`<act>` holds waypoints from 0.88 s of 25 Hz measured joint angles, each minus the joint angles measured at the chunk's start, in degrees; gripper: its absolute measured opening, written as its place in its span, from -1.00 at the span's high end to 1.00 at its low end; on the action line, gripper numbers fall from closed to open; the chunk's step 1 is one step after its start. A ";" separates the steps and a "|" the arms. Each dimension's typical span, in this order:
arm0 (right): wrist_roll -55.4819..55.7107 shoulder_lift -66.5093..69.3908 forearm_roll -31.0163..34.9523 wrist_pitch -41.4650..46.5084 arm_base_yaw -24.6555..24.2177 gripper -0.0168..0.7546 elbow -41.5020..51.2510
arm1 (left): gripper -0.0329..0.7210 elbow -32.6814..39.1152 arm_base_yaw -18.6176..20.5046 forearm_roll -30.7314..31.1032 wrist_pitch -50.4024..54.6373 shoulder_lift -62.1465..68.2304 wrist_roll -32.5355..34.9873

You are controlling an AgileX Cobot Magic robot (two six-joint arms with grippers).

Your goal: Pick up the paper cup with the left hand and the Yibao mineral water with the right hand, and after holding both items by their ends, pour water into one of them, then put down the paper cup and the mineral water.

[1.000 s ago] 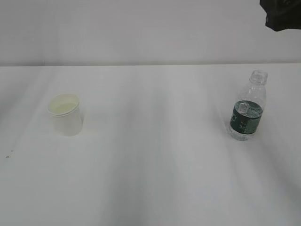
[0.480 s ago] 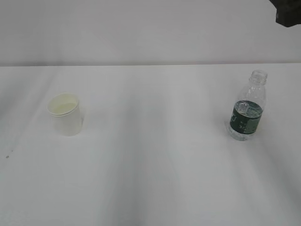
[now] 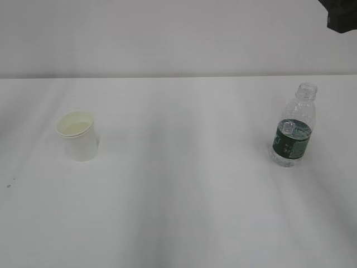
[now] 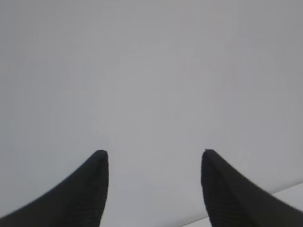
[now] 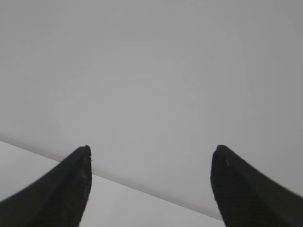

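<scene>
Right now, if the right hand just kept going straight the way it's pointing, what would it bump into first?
Probably just the plain grey wall. The right hand is open and holds nothing, and its wrist view shows only wall ahead, with the white table edge low down. How far off the wall is, I can't tell.

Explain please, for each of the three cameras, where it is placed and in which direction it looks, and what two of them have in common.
Exterior view: from the front, slanted down at the table, with the paper cup left and the Yibao mineral water right; only a black piece of arm shows, top right.
Left wrist view: behind the left hand, facing a plain grey wall; two open black fingertips show.
Right wrist view: behind the right hand, also facing the wall; open fingertips again.
Shared: both wrist views show empty open jaws and neither the cup nor the bottle.
</scene>
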 joint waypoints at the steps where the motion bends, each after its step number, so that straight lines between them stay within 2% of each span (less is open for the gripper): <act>1: 0.00 0.00 0.00 0.00 0.00 -0.58 0.00 | -0.27 0.00 0.00 1.35 0.00 0.00 0.12; 5: 0.00 0.00 0.00 0.00 0.00 -0.58 0.00 | -0.27 0.00 0.00 3.58 0.00 0.00 0.12; 11: 0.00 0.00 0.00 0.00 0.00 -0.58 0.00 | -0.27 -0.04 -0.11 -6.95 -0.34 0.00 0.00; 22: 0.00 -1.10 0.00 0.86 0.00 -0.58 0.00 | -0.27 -0.04 -0.11 -19.43 -0.34 0.00 -4.32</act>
